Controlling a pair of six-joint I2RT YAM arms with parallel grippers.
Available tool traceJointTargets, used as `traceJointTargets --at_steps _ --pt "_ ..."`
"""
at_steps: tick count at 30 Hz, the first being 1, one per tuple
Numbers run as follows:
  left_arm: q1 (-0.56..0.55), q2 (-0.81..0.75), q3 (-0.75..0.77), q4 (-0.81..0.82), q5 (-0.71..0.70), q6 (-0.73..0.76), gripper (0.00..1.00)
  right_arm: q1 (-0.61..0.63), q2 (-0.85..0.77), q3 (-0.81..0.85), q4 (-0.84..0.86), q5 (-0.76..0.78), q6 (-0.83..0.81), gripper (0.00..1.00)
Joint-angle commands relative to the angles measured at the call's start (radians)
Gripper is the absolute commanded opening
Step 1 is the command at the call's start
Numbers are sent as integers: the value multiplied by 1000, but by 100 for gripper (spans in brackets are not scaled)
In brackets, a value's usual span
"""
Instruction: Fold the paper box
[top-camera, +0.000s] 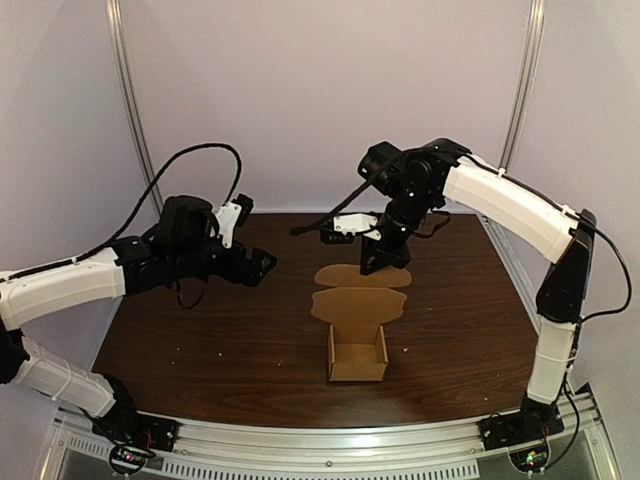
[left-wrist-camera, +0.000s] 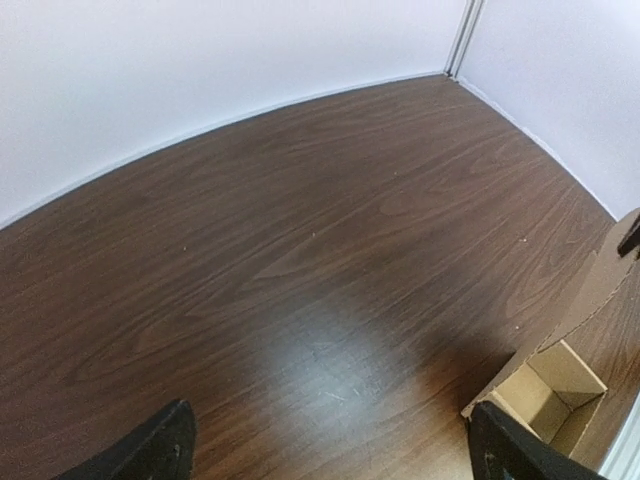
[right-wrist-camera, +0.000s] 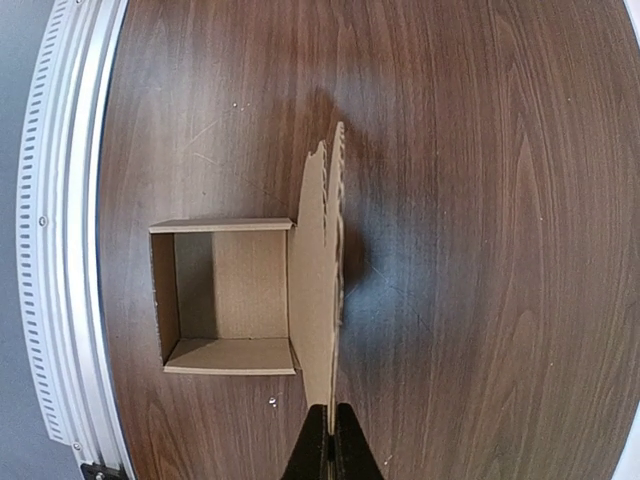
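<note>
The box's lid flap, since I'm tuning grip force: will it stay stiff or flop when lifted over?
Probably stiff: the lid flap stands edge-on in the right gripper without sagging. It should bend mainly at the crease by the tray. The empty, unheld tray looks light and may slide.

You've got a paper box (top-camera: 358, 300) of matt brown corrugated cardboard on a glossy, smooth dark-wood desk (top-camera: 200, 340), with a ribbed metal rail (top-camera: 350, 435) near.

A dark wooden table (top-camera: 200, 335) bears an open cardboard box (top-camera: 357, 358).
</note>
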Motion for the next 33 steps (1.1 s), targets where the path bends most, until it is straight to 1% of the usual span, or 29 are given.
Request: traceJointTargets --at_steps 1,2,3,4,5,7,9,12,15,17,18,25,27,30,33 --pt "-2 -62 -151 316 112 92 97 2 74 80 -256 -55 -115 0" --pt "-2 -73 -187 396 145 103 95 2 86 106 -269 -67 -128 0" --pt "-2 -72 -197 418 177 121 90 2 94 116 -270 -71 -132 0" --pt "-2 -55 -185 411 210 144 83 3 99 122 -268 -70 -133 0" --pt "-4 -36 -170 397 256 165 79 2 105 131 -269 -71 -130 0" --pt "-18 2 -139 380 324 201 75 2 118 143 -276 -77 -126 0" --pt "-41 37 -122 386 359 228 73 3 123 144 -275 -84 -117 0" --pt "-65 88 -94 406 377 258 66 2 116 136 -265 -93 -95 0" --pt "-75 137 -90 485 410 259 64 2 98 112 -250 -107 -82 0" --pt "-77 168 -84 529 426 244 60 2 81 87 -228 -112 -70 0" --pt "-78 186 -74 535 435 241 56 2 75 77 -220 -113 -66 0" --pt "-86 236 -33 532 438 224 22 -6 77 77 -198 -99 -15 0" --pt "-85 238 -27 522 432 216 16 -14 78 81 -185 -102 10 0" --pt "-87 242 -26 509 399 178 10 -23 80 88 -161 -91 54 0" --pt "-91 242 -24 498 302 108 5 -24 79 96 -130 -85 117 0"
